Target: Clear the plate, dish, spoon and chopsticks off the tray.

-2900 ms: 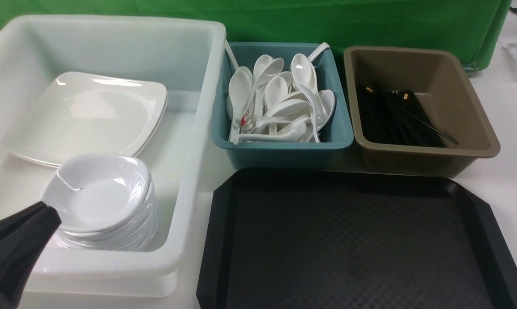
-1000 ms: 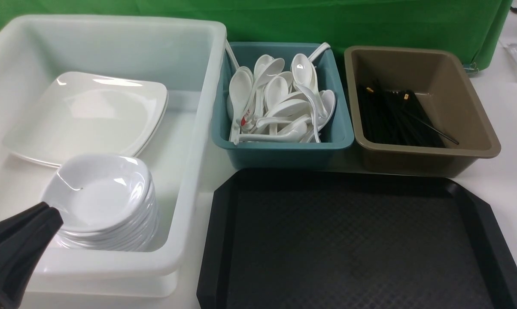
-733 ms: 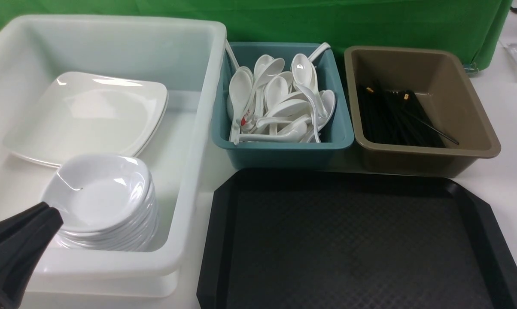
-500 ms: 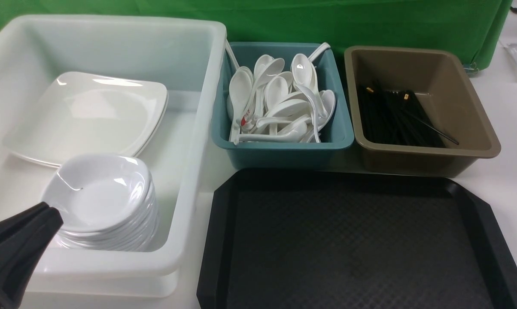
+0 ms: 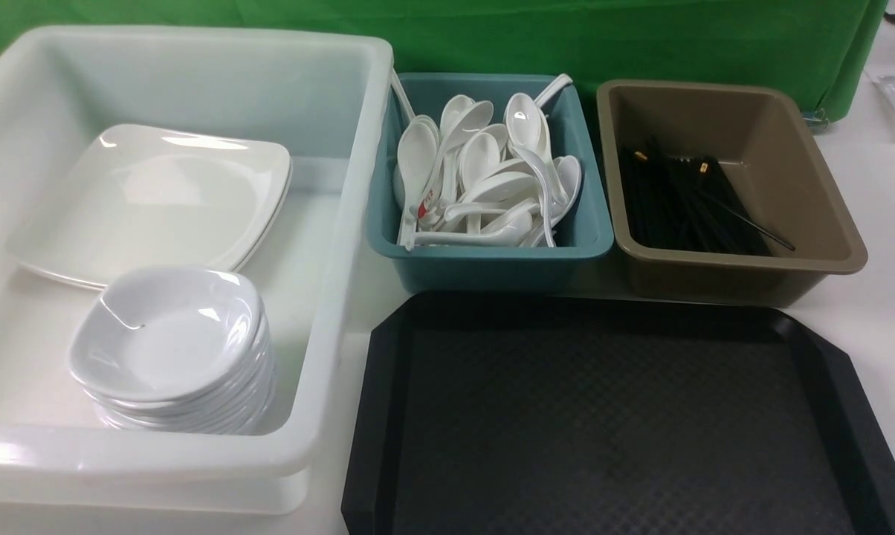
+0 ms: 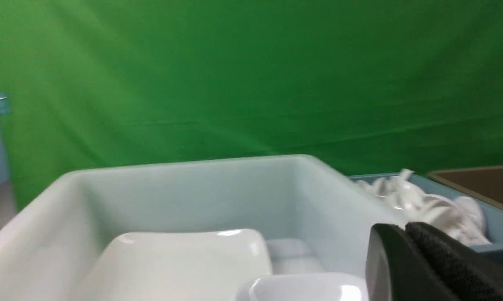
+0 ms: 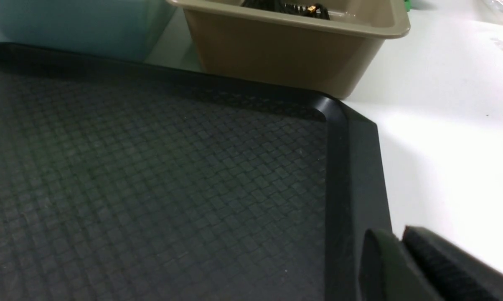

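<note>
Front view shows the tray point(image 5: 618, 416) nearest to the robot, on the right half of the white table point(image 5: 882, 312); its textured black floor carries nothing. To its left stands the white tub point(image 5: 321, 312). At the near end of this tub sits a stack of small dishes, and the dish point(image 5: 166, 336) on top lies level in it. Behind the stack, deeper in the same tub, the plate point(image 5: 150, 200) lies on other square plates. Only a dark sliver of the left arm shows at the left border of this view.

Farther back, just behind the tray, the teal tub point(image 5: 492, 260) holds a heap of white spoons; one spoon point(image 5: 420, 172) with a red mark on its handle lies at the left side of the heap. Beside it on the right, the brown tub point(image 5: 737, 264) holds the chopsticks point(image 5: 678, 200) in a black bundle with gold caps.

From the left wrist, the left gripper point(image 6: 404, 232) has its jaws pressed together with nothing between them, above the white tub's near end. From the right wrist, the right gripper point(image 7: 402, 239) hangs over the tray's right rim, its two pads very near to each other and empty.

At the far end hangs a green cloth point(image 5: 566, 33).
</note>
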Controlling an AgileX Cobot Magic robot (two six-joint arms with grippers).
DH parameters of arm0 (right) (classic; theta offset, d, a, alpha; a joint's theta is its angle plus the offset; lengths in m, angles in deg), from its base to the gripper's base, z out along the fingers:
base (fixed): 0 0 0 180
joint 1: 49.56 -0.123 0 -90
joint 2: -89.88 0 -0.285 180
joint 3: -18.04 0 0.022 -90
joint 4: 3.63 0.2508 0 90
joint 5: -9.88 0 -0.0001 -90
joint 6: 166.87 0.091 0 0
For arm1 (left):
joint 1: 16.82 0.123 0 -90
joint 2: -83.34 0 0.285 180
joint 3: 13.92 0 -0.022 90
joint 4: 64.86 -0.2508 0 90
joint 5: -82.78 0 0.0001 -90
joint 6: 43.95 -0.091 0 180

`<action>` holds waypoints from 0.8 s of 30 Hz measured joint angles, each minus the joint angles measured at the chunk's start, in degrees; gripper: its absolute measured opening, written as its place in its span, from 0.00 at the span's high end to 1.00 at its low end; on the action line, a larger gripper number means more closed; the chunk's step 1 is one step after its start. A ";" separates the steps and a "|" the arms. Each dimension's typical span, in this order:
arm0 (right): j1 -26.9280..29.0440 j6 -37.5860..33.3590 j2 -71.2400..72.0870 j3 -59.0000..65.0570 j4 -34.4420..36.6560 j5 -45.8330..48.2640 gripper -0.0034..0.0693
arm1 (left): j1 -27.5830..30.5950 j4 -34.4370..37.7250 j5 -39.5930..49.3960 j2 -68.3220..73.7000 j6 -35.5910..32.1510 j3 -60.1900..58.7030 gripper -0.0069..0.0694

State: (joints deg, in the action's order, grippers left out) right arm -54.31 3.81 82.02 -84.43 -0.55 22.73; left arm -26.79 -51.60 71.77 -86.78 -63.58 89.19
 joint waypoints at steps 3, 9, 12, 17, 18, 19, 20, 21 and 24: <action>0.00 0.00 0.07 0.00 0.00 -0.02 0.80 | 8.47 -0.97 6.54 -1.97 7.13 -0.42 0.89; 0.00 0.01 0.07 0.00 -0.05 0.05 0.79 | 12.29 -3.40 24.22 -2.04 12.45 -0.74 0.89; 0.00 0.02 0.07 0.00 -0.05 0.00 0.78 | 12.24 -3.50 24.70 -2.04 12.77 -0.74 0.89; 0.00 0.44 0.07 0.00 -0.05 0.00 0.76 | 12.24 -3.50 24.65 -2.04 12.77 -0.74 0.89; 0.00 0.44 0.07 0.00 -0.05 0.00 0.76 | 12.24 -3.50 24.65 -2.04 12.77 -0.74 0.89; 0.00 0.50 0.07 0.00 -0.05 0.00 0.75 | 12.24 -3.50 24.65 -2.04 12.77 -0.74 0.89; 0.00 0.61 0.07 0.00 -0.05 0.00 0.75 | 12.24 -3.50 24.65 -2.04 12.77 -0.74 0.89; 0.00 0.66 0.07 0.00 -0.05 0.00 0.74 | 12.24 -3.50 24.65 -2.04 12.81 -0.74 0.89; 0.00 0.66 0.07 0.00 -0.05 0.00 0.73 | 12.29 -3.50 24.65 -2.04 12.81 -0.74 0.89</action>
State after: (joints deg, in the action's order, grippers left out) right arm -54.31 4.48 82.10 -84.43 -0.60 22.72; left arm -14.50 -55.10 96.42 -88.82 -50.76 88.45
